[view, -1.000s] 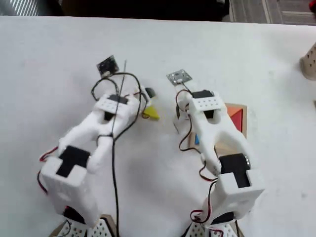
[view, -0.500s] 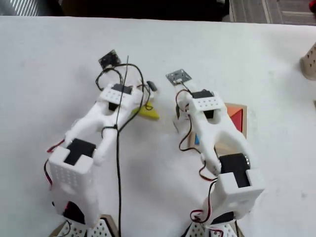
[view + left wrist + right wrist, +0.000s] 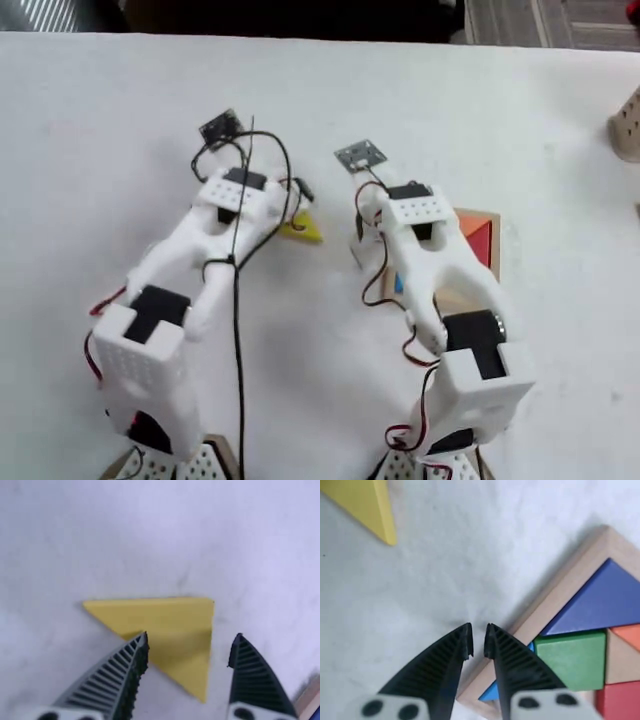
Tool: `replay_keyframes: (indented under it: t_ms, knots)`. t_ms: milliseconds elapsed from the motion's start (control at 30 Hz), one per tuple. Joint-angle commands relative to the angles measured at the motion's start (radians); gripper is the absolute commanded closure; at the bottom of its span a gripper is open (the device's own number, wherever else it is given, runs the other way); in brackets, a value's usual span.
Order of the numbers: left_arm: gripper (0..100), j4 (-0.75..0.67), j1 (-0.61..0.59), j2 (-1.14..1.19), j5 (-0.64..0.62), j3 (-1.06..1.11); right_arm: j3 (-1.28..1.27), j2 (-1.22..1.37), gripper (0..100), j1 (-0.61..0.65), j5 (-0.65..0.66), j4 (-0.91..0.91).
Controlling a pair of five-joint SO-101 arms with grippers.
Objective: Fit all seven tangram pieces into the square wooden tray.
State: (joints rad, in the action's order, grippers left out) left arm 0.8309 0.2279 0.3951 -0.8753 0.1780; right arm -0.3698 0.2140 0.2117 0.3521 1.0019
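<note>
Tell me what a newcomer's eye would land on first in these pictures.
First comes the yellow triangle, lying alone on the white table, with the left gripper open over it. Next is the wooden tray just beside the right gripper. It already holds a blue triangle, a green square, a red piece and an orange piece.

Yellow triangle [image 3: 172, 630] flat, well apart from partly filled square wooden tray [image 3: 560, 594].

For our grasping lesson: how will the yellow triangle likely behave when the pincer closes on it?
The yellow triangle looks stiff and thick; it probably won't bend. Lying flat on the table, it shouldn't roll or tip. Its slanted edges might make it twist as the left pincer closes.
</note>
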Motion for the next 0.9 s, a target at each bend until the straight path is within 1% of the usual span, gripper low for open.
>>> replay_keyframes:
  t_ms: [0,100,300,467,633,867]
  knots:
    - [73,0.009,0.022,0.044,0.020,-0.021,-0.002,-0.033,93.6,0.004,0.015,-0.015]
    - [73,0.006,0.018,0.077,0.020,-0.061,-0.002,-0.033,93.6,0.004,0.012,-0.015]
    - [73,0.035,0.022,0.087,0.020,-0.069,-0.002,-0.033,93.6,0.004,0.012,-0.015]
    - [73,0.114,0.018,0.085,0.021,-0.075,-0.002,-0.033,93.6,0.004,0.015,-0.015]
    - [68,0.150,0.024,0.085,0.021,-0.075,-0.002,-0.033,93.6,0.004,0.015,-0.015]
    - [67,0.144,0.013,0.091,0.021,-0.097,-0.002,-0.033,93.6,0.004,0.015,-0.015]
